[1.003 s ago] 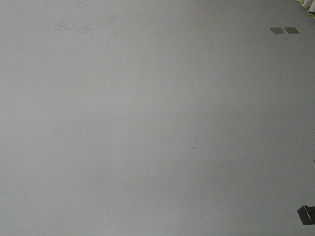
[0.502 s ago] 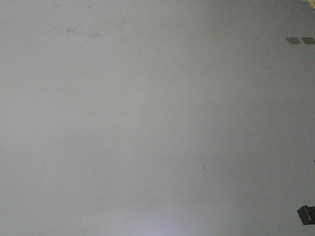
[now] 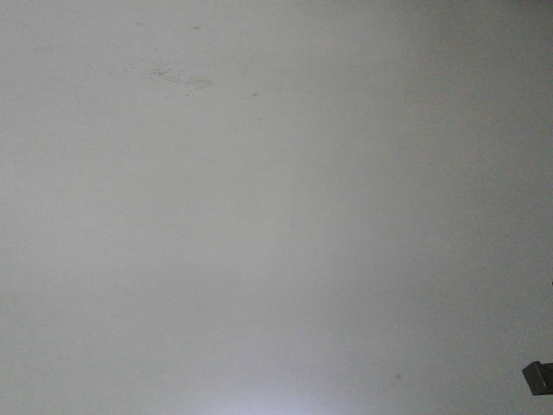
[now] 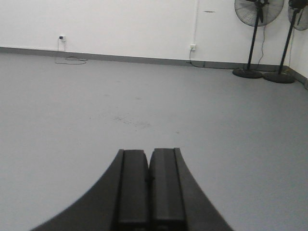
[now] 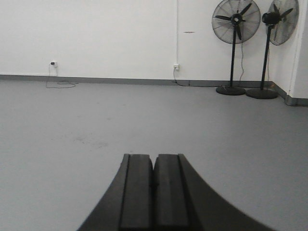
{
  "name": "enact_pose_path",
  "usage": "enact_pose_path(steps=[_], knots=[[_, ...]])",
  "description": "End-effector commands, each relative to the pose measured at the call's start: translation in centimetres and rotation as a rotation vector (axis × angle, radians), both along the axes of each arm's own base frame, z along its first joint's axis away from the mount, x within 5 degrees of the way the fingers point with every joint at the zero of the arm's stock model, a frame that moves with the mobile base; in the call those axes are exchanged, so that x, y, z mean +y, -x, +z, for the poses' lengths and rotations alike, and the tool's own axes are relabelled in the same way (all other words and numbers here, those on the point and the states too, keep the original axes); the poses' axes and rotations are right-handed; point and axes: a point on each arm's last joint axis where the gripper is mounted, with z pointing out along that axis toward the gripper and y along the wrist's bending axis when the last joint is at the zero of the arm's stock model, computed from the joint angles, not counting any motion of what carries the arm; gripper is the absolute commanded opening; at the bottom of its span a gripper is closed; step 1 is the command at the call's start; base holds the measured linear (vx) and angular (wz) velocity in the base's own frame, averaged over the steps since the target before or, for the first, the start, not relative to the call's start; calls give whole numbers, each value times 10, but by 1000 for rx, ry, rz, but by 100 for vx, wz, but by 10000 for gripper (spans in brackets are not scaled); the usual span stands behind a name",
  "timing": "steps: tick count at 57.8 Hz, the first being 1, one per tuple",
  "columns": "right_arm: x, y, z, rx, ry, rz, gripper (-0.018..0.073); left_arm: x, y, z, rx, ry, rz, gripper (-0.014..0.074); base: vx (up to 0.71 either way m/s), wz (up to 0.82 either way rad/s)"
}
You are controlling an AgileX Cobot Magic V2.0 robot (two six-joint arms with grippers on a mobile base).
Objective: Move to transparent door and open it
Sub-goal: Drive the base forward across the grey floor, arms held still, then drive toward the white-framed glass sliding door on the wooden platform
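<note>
A: In the front view, only bare grey floor (image 3: 276, 225). There are faint scuffs (image 3: 177, 76) at upper left and a dark block (image 3: 537, 377) at the lower right edge. Where is the door?

B: The door shows in none of the three views, so I cannot note its glass, frame or handle from here.

A: Left wrist view, left to right?

B: A white wall (image 4: 120, 21) runs across the back, with grey skirting (image 4: 144, 58) at its foot. Far left there is a socket (image 4: 61, 37), with a loose cable (image 4: 70, 60) on the floor below it. Right of centre is a second socket (image 4: 193, 47), with a thin conduit (image 4: 196, 21) rising from it. Far right stand two pedestal fans (image 4: 255, 12), near the corner. At bottom centre is the left gripper (image 4: 149, 153), its fingers pressed together and pinching nothing.

A: Right wrist view?

B: White wall again, with two sockets low on it and the fans at upper right. A side wall (image 5: 301, 57) stands at the right edge. At bottom centre is the right gripper (image 5: 154, 158), fingers likewise pressed flat together and holding nothing.

A: Edges, and room to move?

B: Open floor runs from both grippers to the back wall. The bounds are the back wall ahead, and the side wall and fans at right. The left side runs out of view, so I cannot tell what bounds it.
</note>
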Motion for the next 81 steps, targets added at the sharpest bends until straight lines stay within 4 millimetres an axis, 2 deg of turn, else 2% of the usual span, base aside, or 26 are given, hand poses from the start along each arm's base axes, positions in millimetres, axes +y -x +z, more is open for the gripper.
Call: enact_pose_path(steps=[1, 81], knots=[[0, 1, 4, -83, 1, -1, 0, 0, 0, -1, -70, 9, 1, 4, 54, 29], [0, 1, 4, -83, 1, -1, 0, 0, 0, -1, -69, 9, 1, 4, 55, 51]])
